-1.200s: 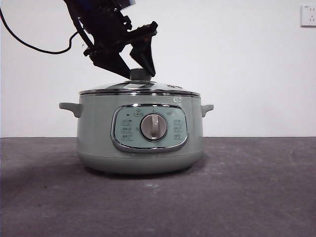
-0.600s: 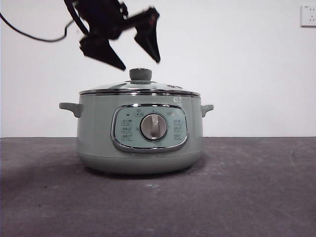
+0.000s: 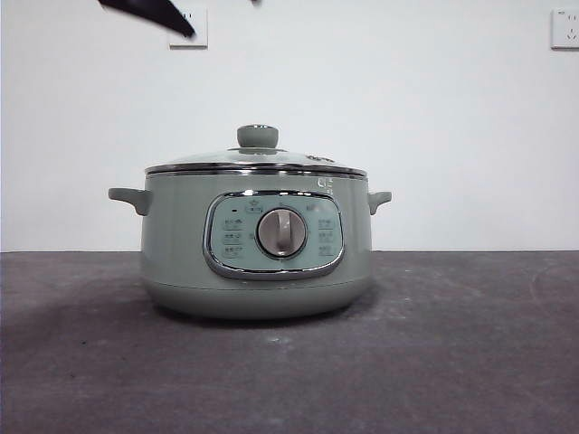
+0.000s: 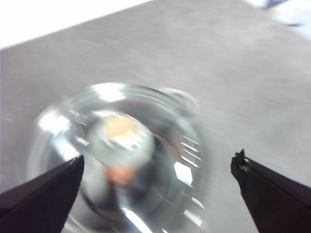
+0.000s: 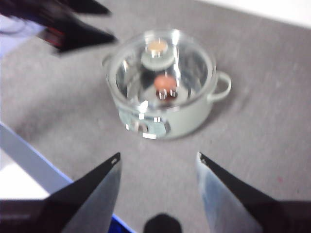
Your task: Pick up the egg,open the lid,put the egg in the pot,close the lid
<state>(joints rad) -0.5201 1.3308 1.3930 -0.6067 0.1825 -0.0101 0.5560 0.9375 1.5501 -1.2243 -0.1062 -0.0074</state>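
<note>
The pale sage-green pot [image 3: 258, 258] stands on the dark table with the glass lid [image 3: 256, 161] shut on it, its green knob [image 3: 258, 136] on top. The reddish-brown egg [image 5: 165, 82] lies inside the pot, seen through the lid in the right wrist view and as a blur in the left wrist view [image 4: 121, 173]. My left gripper [image 4: 158, 182] is open and empty, high above the lid; only its black tip [image 3: 149, 14] shows in the front view. My right gripper [image 5: 158, 167] is open and empty, well back from the pot [image 5: 165, 97].
White wall sockets [image 3: 188, 29] sit on the wall behind. A blue-white edge [image 5: 29, 160] runs along the table's side in the right wrist view. Grey table surface [image 3: 452, 344] lies around the pot.
The left gripper has let go of the lid knob and risen up and to the left, almost out of the front view. The lid stays shut on the pot.
</note>
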